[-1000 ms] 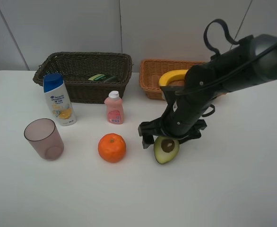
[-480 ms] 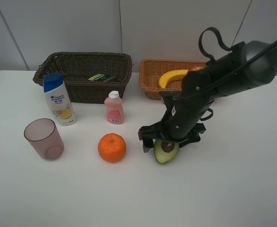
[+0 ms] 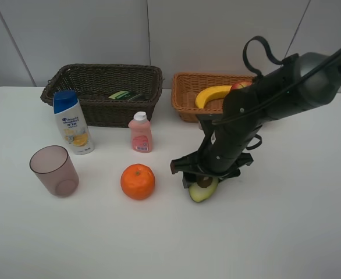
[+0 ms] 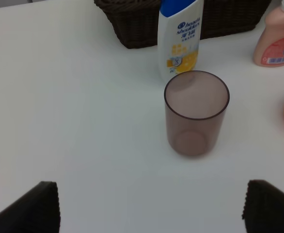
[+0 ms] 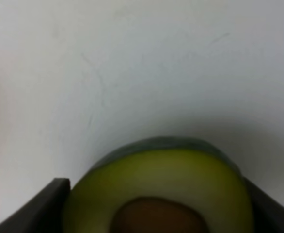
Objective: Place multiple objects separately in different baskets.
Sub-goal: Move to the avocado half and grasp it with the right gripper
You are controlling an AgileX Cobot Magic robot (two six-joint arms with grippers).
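**Right fingers set around the halved avocado**

Seen from the high camera, with 12 o'clock at the far wall, the right gripper is lowered onto the halved avocado, which lies cut face up on the white table a little toward 3 o'clock of centre. In the right wrist view the fingers are spread, one at each edge of the fruit; no squeeze on it can be made out. The pit is seen between them.

The orange is found at 9 o'clock of the avocado, apart from it. The translucent mauve cup is stood upright further toward 9 o'clock. The white blue-capped shampoo bottle and the small pink bottle are stood just in front of the dark brown basket at 11 o'clock, in which the dark green pump bottle is laid. The yellow banana and the red apple are held in the light orange-tan basket at 1 o'clock.

The left gripper is shown only by its own camera, fingers wide apart and empty above the table, the cup ahead of them.
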